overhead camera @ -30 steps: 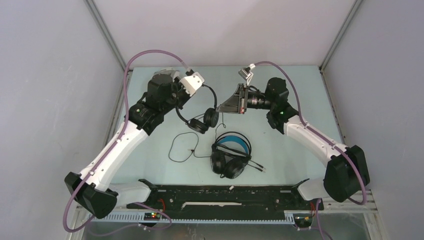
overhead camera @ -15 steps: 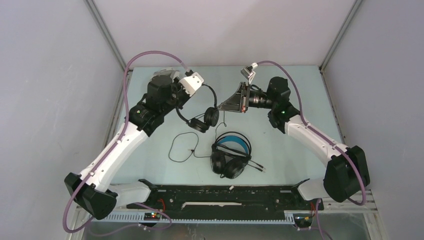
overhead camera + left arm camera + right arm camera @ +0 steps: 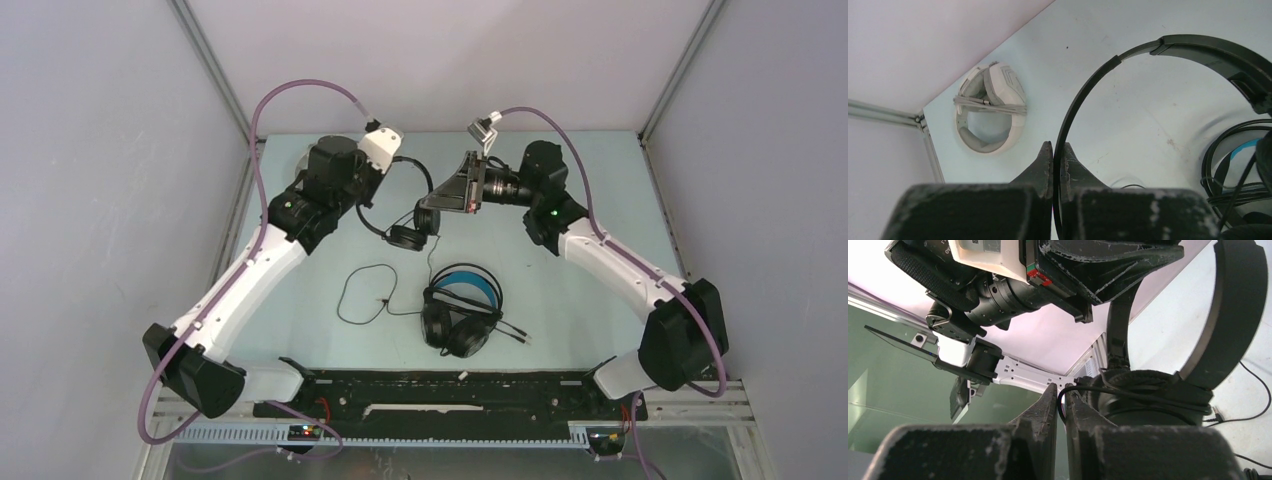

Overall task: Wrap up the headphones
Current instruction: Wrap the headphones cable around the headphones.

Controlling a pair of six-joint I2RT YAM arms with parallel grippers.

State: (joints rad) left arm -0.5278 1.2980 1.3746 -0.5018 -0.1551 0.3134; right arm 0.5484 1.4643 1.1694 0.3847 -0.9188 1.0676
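My left gripper (image 3: 1056, 147) (image 3: 372, 195) is shut on the thin headband of the small black headphones (image 3: 1088, 85), holding them above the table at the back. Their ear cups (image 3: 405, 237) hang below. My right gripper (image 3: 425, 207) (image 3: 1060, 390) is at the ear cups (image 3: 1148, 395), and its jaws stand a slit apart with the thin cord (image 3: 1064, 400) looping loosely between them. That cord trails down onto the table (image 3: 365, 295). The bulky black headphones with the blue-lined band (image 3: 460, 310) lie in front. The white-grey headphones (image 3: 990, 107) sit in the back left corner, wrapped.
The enclosure's walls and metal frame posts (image 3: 245, 120) close in the back and sides. The black rail (image 3: 450, 385) with both arm bases runs along the near edge. The right arm's purple cable (image 3: 560, 130) arcs overhead.
Both arms shifted a little, with the small headphones staying at about the same height. The right gripper moved left to the ear cups, and its jaws parted slightly around the cord.
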